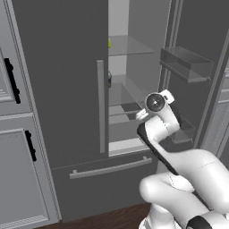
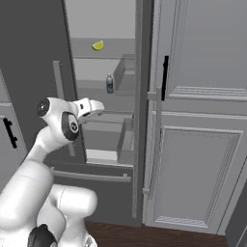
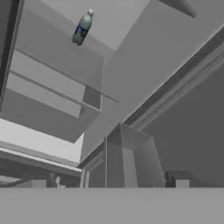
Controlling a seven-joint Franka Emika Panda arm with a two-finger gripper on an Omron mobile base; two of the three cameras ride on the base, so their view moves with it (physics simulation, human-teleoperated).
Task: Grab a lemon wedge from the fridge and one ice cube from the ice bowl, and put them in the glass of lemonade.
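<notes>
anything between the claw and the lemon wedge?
Right base view: the bottle stands on the shelf between the claw below and the lemon wedge above.

I count one tall dark grey double-door fridge (image 1: 67,89), with two doors, the right one swung open. On its clear glass shelves I see one tiny bright yellow lemon wedge (image 2: 98,46) and one small translucent bottle with a dark blue label (image 2: 110,83). I count one long grey bar handle on the closed door (image 1: 101,107) and one on the bottom drawer (image 1: 110,167).
</notes>
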